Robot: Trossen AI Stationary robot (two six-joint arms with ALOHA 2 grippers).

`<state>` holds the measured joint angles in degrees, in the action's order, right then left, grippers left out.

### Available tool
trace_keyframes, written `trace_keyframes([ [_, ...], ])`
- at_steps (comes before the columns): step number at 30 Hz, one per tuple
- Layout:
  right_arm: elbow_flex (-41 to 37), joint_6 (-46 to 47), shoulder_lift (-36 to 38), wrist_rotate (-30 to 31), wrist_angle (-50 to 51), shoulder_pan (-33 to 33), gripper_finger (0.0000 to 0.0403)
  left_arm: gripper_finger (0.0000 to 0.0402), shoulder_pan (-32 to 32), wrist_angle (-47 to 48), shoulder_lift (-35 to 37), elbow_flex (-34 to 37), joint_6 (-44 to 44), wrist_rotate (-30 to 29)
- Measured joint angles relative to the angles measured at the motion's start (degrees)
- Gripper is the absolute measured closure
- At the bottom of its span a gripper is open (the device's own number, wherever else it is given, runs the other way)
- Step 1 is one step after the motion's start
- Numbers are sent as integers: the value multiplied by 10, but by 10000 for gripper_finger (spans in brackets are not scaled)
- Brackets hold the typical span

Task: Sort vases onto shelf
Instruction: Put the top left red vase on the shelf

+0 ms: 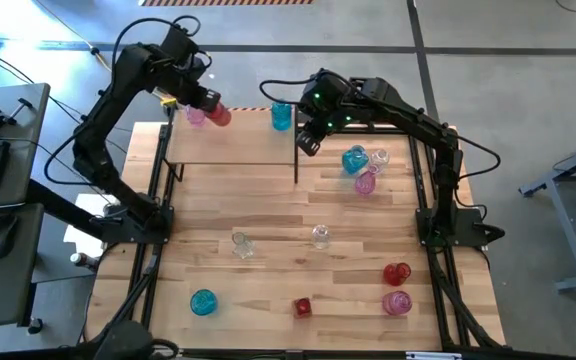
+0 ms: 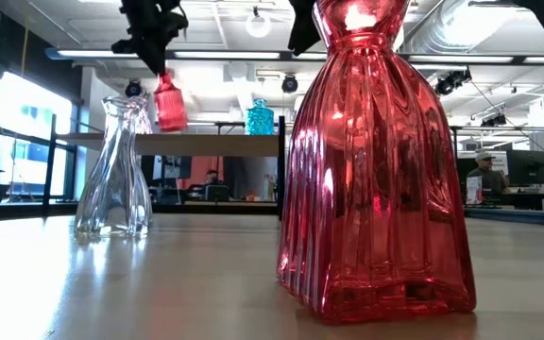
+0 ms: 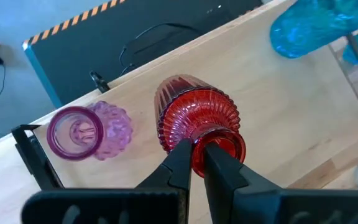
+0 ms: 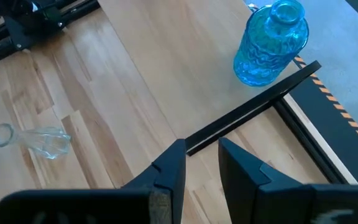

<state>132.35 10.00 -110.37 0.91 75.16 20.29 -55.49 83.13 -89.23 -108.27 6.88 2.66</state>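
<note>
Left tool is over the shelf's far left corner, clamped on the rim of a red ribbed vase. In the low view that vase hangs tilted, its base above the shelf edge. A pink vase stands upright on the shelf just beside it, and a teal vase stands upright near the shelf's far right corner.

Right tool hovers above the shelf's black right edge, near the teal vase. Its fingers stand a narrow gap apart with nothing between them.

On the desk, off the shelf:
- a cluster of 3 just right of the shelf: teal, clear, pink
- 2 clear vases mid-desk, 1 standing upright, 1 further right
- a teal vase near the front left
- a red vase at the front centre, looming large and upright in the low view
- a red vase and a pink vase at the front right
</note>
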Motion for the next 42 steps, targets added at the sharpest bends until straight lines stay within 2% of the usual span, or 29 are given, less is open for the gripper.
trace_keyframes([
  [17, 0, 0, 0, 0, 0, 0, 327, 387, -8, 2, -44, 0, -11, 2],
  [42, 0, 4, 0, 0, 0, 0, 327, 387, -7, -4, -45, 0, -10, 2],
])
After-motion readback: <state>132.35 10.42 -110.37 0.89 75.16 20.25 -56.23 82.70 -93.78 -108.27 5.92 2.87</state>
